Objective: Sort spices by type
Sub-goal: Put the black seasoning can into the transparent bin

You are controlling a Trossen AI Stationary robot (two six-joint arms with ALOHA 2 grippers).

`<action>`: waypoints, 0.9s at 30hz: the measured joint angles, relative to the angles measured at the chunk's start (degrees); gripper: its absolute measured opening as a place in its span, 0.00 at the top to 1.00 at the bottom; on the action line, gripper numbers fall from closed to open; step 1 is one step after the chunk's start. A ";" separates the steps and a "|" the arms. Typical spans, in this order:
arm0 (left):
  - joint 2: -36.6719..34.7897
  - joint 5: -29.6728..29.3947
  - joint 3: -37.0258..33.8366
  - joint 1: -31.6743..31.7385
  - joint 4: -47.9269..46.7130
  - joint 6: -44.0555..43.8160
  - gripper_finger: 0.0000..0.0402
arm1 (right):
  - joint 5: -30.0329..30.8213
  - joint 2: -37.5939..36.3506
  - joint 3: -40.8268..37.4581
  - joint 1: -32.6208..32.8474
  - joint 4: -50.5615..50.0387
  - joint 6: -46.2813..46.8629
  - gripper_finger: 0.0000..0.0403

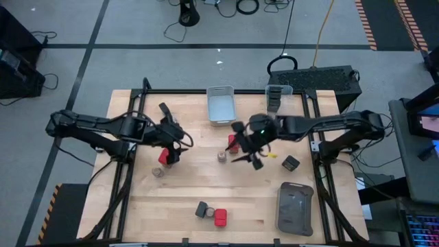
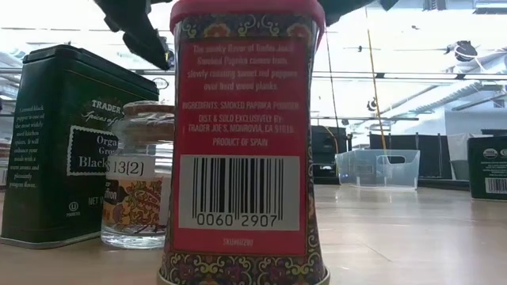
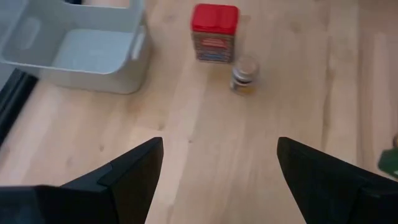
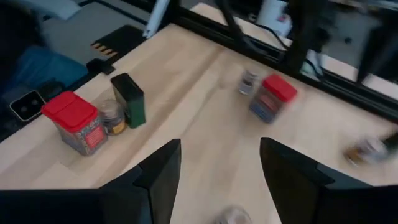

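Overhead, wooden table (image 1: 206,185) with spices scattered and both arms at mid-board
Largest first: grey bin (image 1: 220,104) at the far edge, dark tray (image 1: 295,208) at the near right corner; left gripper (image 1: 175,140) spread wide and empty beside a red-capped tin (image 1: 164,157); right gripper (image 1: 248,152) parted, empty, near a small jar (image 1: 222,156); bare wood between these and the near-edge trio (image 1: 211,213)
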 joint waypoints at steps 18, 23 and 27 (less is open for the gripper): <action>-0.02 1.32 -16.05 -3.99 13.94 -0.20 0.20 | -3.96 21.16 11.06 9.62 11.68 -0.98 0.50; -0.02 1.35 -16.05 -3.99 14.15 0.30 0.20 | -4.49 27.36 23.30 11.29 1.11 -5.18 0.50; -0.02 0.24 -16.05 -3.99 14.36 1.70 0.20 | -4.58 32.52 32.43 12.14 -5.84 -7.56 0.50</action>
